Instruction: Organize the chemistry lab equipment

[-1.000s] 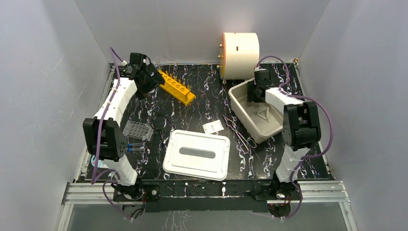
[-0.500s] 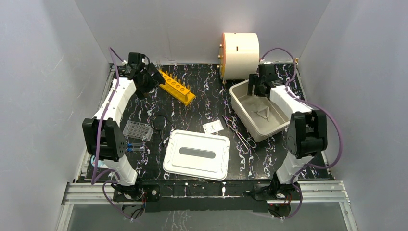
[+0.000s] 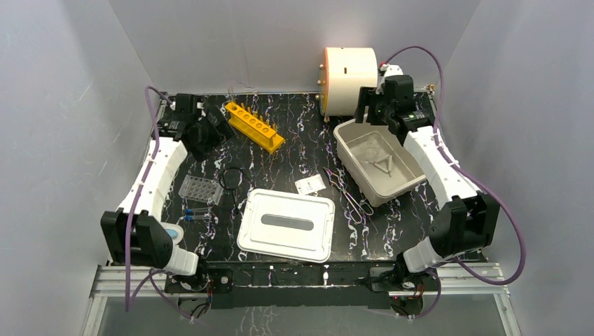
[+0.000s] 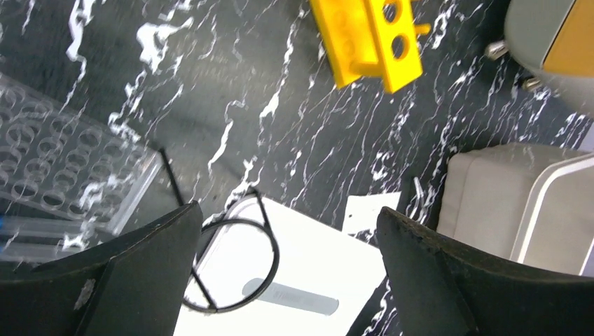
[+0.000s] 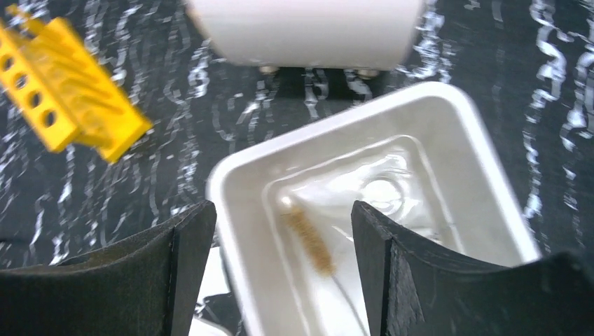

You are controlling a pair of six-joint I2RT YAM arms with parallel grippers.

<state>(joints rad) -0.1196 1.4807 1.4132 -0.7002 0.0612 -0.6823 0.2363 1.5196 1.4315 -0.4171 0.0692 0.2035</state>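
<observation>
My left gripper [image 3: 208, 131] hangs open and empty at the back left, just left of the orange tube rack [image 3: 254, 126]. My right gripper [image 3: 371, 108] is open over the far end of the white tub [image 3: 356, 168], holding nothing. In the tub lie a white triangle [image 3: 382, 166], a small brown brush [image 5: 308, 241] and a clear round item [image 5: 382, 193]. Between the arms lie the clear well plate [image 3: 201, 189], a black wire ring [image 3: 230, 177], blue-capped vials [image 3: 196, 213], a white card [image 3: 309, 185] and wire tongs [image 3: 347, 192]. The left gripper [image 4: 287, 217] looks down on ring [image 4: 235, 262] and plate [image 4: 63, 164].
The tub's flat white lid [image 3: 286, 224] lies at the front middle. A large cream drum [image 3: 349, 71] stands at the back, right behind the tub and close to my right gripper. Grey walls close in both sides and the back.
The right gripper rose out of the tub and moved back toward the drum, its jaws wider. The left gripper moved slightly toward the front. The right arm stretched out further.
</observation>
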